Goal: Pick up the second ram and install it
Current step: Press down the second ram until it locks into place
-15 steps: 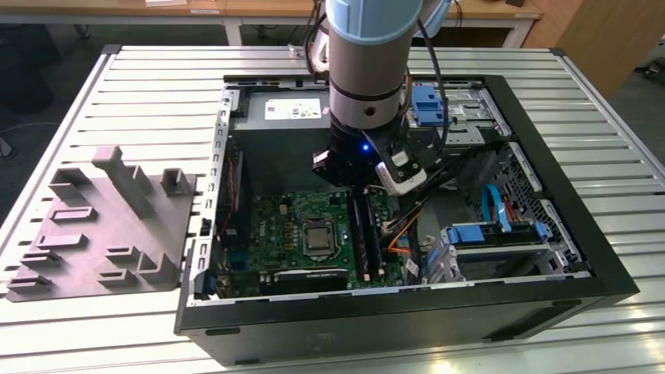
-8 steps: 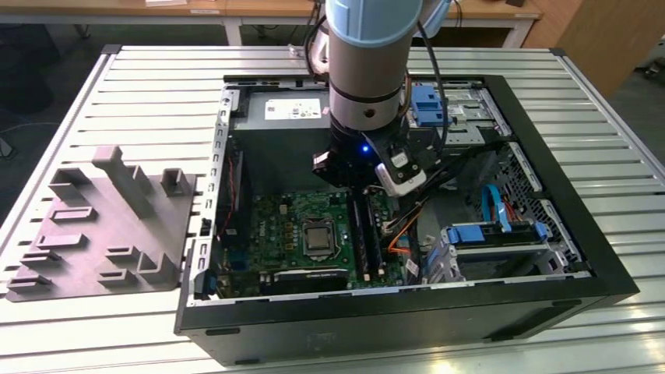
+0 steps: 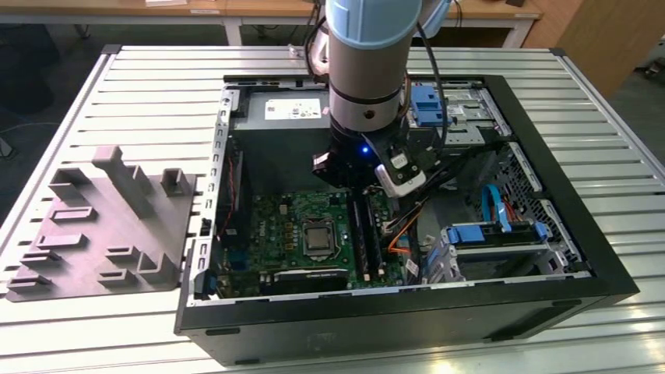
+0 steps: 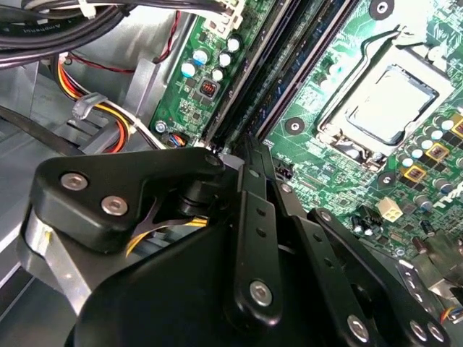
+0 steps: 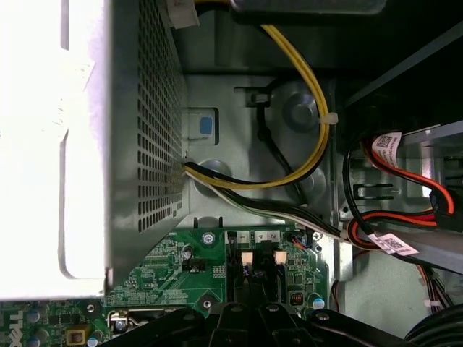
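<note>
Below hand (image 3: 359, 183), second ram (image 3: 360, 234), slotted

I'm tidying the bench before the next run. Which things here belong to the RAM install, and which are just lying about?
In the job:
gripper, down at the slots
memory slots
motherboard
computer case

Lying about:
purple-grey tray
power supply
blue drive caddy

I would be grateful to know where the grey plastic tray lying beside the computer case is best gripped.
Probably by its tallest upright block, taken from above with the jaws across its thin faces. The tray lies flat on the slatted table, so its edges offer little to pinch, while that block stands above the rest.
</note>
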`<state>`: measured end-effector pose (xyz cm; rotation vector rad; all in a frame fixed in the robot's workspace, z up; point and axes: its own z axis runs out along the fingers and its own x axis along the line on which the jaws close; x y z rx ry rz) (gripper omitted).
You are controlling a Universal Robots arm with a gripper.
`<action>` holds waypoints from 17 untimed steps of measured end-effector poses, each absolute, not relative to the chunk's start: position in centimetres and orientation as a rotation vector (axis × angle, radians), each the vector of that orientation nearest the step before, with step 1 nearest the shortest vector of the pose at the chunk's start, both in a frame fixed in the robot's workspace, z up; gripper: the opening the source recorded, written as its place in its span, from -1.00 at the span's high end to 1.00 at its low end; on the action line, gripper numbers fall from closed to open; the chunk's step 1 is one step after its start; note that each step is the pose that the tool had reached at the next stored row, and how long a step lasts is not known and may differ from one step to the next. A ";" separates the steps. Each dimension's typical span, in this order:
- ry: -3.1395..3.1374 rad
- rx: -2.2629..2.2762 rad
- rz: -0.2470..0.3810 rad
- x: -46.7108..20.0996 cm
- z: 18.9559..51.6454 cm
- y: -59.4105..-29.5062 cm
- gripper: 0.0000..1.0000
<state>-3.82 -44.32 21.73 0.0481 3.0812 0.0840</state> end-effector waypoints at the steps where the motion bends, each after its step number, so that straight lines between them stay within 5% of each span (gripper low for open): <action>1: 3.081 0.048 0.085 -3.8 21.8 -44.3 0.80; 17: 3.081 0.049 0.078 -3.8 23.6 -46.3 0.80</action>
